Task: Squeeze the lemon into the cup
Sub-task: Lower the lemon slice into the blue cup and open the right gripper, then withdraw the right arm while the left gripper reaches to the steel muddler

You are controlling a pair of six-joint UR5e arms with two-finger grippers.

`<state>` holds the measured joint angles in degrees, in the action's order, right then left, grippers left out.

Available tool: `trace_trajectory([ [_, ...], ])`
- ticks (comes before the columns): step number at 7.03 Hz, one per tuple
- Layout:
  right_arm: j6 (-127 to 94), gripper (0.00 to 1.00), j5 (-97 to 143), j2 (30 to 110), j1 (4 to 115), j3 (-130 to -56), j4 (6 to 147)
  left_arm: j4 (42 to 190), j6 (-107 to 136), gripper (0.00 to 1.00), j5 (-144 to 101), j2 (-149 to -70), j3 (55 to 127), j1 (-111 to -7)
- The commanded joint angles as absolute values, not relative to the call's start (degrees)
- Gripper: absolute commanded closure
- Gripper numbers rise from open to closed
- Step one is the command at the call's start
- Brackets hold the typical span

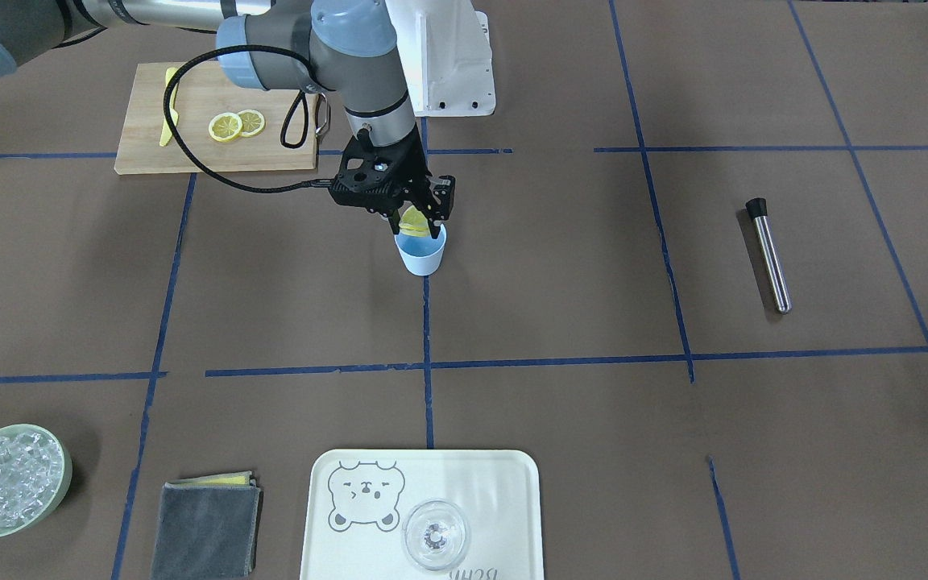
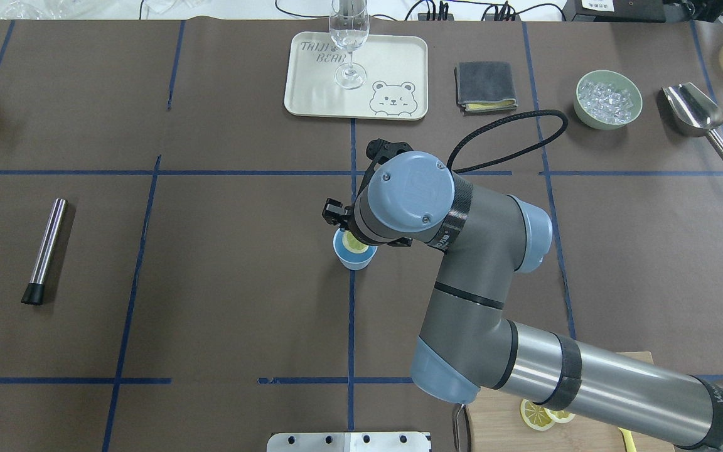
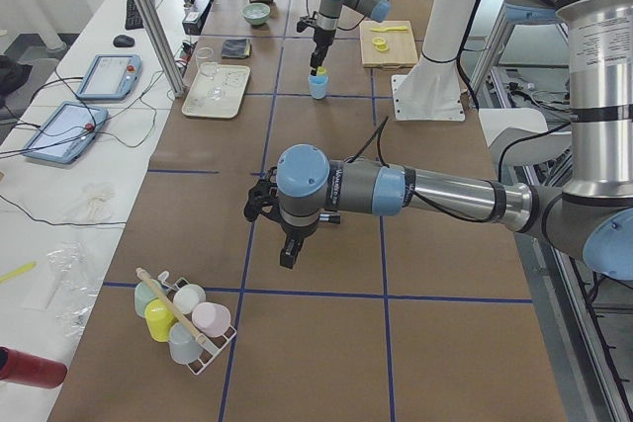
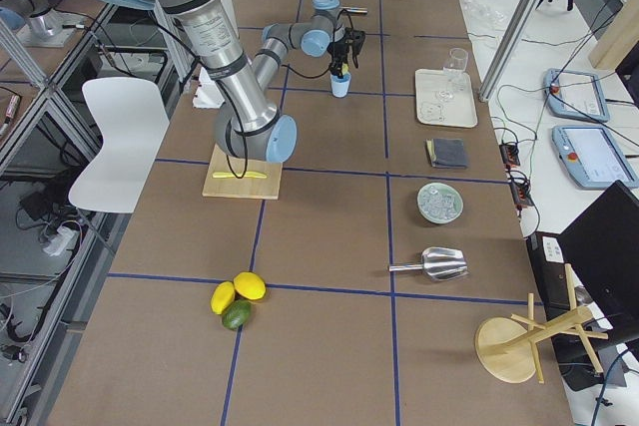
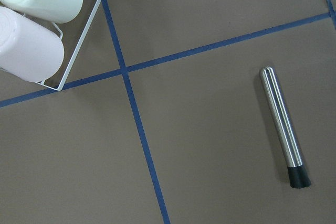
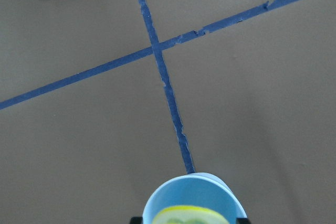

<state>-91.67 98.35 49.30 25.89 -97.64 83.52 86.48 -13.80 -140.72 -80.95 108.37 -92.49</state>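
Observation:
The light-blue cup point(image 1: 422, 256) stands on the table's middle blue tape line; it also shows in the overhead view point(image 2: 354, 257). My right gripper point(image 1: 416, 221) is right above its mouth, opening to let go of a lemon slice point(image 1: 413, 221) on edge at the rim. The right wrist view shows the slice point(image 6: 190, 215) over the cup point(image 6: 157, 198). Two more lemon slices point(image 1: 236, 125) lie on the wooden cutting board point(image 1: 190, 157). My left gripper point(image 3: 287, 249) hangs over bare table far from the cup; I cannot tell if it is open or shut.
A yellow knife point(image 1: 168, 117) lies on the board. A steel muddler point(image 1: 770, 256) lies off to one side. A bear tray point(image 1: 504, 483) bearing a clear glass point(image 1: 435, 534), a grey cloth point(image 1: 205, 528) and a green bowl of ice point(image 1: 61, 467) line the operators' edge.

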Motion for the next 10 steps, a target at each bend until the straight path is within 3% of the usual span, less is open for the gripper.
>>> trace_trajectory([
  [1,-91.7,0.23,98.3,49.3,25.7,-97.6,83.5,86.5,-13.8,0.0,-140.7,-80.9,108.5,-92.5],
  [4,-91.2,0.17,100.4,49.5,26.3,-98.0,83.6,87.1,-13.8,0.0,-140.7,-81.1,109.0,-92.5],
  [5,-90.9,0.0,103.9,51.0,29.0,-98.5,83.9,87.6,-13.5,0.0,-140.8,-81.6,109.1,-92.2],
  [7,-85.6,0.0,108.3,58.1,33.3,-104.6,84.0,92.3,-7.4,0.0,-140.8,-81.7,109.0,-91.8],
  [10,-72.7,0.0,115.2,67.9,42.4,-108.8,84.0,102.5,4.7,0.0,-140.3,-85.1,106.5,-77.9],
])
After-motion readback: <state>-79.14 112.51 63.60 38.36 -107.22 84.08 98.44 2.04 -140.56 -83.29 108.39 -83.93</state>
